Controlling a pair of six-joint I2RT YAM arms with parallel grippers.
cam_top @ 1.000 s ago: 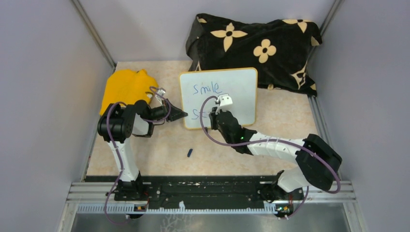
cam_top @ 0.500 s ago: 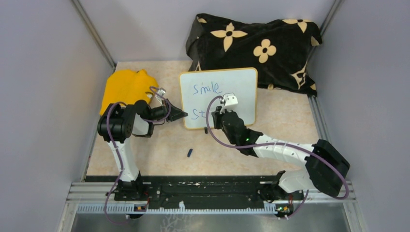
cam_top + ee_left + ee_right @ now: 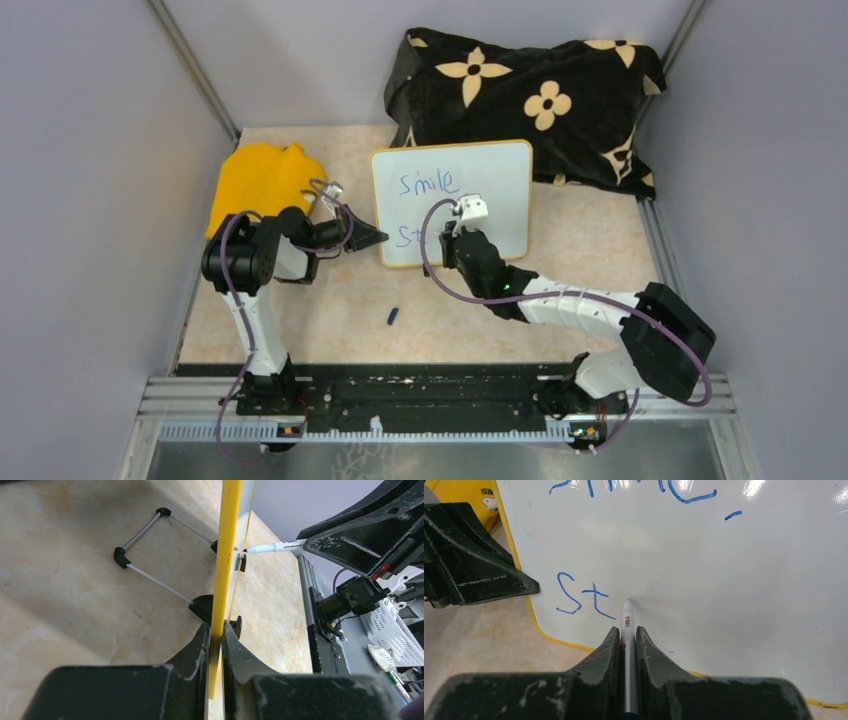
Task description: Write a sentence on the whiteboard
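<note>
We find the whiteboard [image 3: 450, 200] on the table [image 3: 580, 250], a cloth [image 3: 530, 95] behind it and a bag [image 3: 262, 180] to its left. The left gripper [image 3: 380, 237] sits on its left edge. The right gripper [image 3: 626, 635], before it, has the marker [image 3: 627, 617] tip just off the board beside the sentence [image 3: 430, 184], and a cap [image 3: 392, 317] lies nearer us.

Robotics lab test cell, plain grey partition walls [image 3: 90, 150] on three sides, aluminium frame rail [image 3: 690, 408] along the near edge, black mounting plate [image 3: 440, 390] beside it, beige marbled tabletop [image 3: 330, 340].
</note>
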